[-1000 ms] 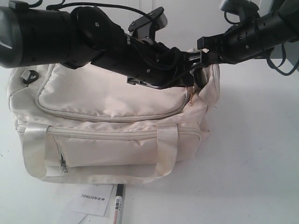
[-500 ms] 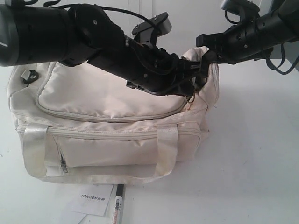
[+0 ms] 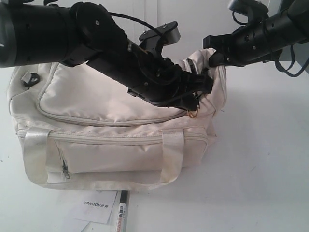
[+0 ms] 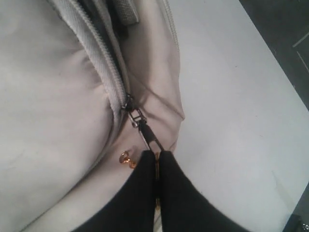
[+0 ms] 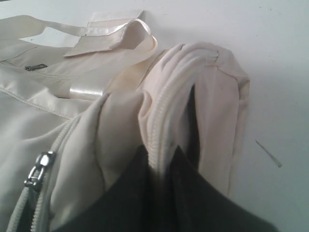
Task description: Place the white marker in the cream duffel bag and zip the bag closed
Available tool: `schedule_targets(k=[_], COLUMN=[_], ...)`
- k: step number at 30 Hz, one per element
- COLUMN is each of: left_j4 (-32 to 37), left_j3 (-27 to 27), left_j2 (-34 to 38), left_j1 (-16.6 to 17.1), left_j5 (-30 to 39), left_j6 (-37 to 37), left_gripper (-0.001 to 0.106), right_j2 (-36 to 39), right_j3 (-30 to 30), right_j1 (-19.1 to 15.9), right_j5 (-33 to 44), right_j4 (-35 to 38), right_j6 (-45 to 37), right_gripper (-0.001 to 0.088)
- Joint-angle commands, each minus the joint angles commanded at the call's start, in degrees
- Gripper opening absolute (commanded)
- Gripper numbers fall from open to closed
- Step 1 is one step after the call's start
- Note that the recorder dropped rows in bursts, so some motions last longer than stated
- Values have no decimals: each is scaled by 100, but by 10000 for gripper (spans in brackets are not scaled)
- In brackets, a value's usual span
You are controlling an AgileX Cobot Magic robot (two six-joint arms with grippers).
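The cream duffel bag [image 3: 104, 99] lies on the white table with its front pocket toward the near edge. My left gripper [image 3: 197, 100] reaches across to the bag's right end. In the left wrist view it [image 4: 158, 155] is shut on the dark metal zip pull [image 4: 147, 135] of the curved top zip, beside a small gold ring [image 4: 126, 158]. My right gripper [image 3: 212, 57] is shut on a fold of the bag's zip edge [image 5: 164, 121] at the top of that end. The white marker [image 3: 120, 213] lies on the table in front of the bag, its dark cap end toward the bag.
A white "TONLION" card [image 3: 98, 206] lies right beside the marker. The shiny strap handles [image 3: 171, 154] hang over the bag's front. A second zip slider [image 5: 38, 169] shows in the right wrist view. Bare white table [image 3: 260, 159] extends to the bag's right.
My left gripper has moved down and toward the front round the bag's right end, taking the zip pull with it. The right gripper has stayed put on the bag's edge.
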Motion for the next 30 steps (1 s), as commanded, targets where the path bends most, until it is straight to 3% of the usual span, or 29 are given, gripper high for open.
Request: schedule_targets(k=[2,5,13,18,30], left_j4=[78,109,209,198,198], left_j3=[0,0,0,0,0], left_j2=[-11,-11,-11,-11,-11], left_j1=[0,0,0,0,0], left_j5=[-109,-304,-470,-496,-472], left_j6=[45,51,19,-752,-1098], left_gripper=[0,0,0,0,0], right_j2=[-12,-116,-688,-618,-392], right_j3=[-121,-272,-446,-446,-446], right_j1=[0,-14,-1,109,766], right_j5=[194,279,1057,1554,882], right_j4=[-14,-197,-192,-209,-1395], right_j6=[0,0,0,0,467], right_gripper=[449,543,541,541,541])
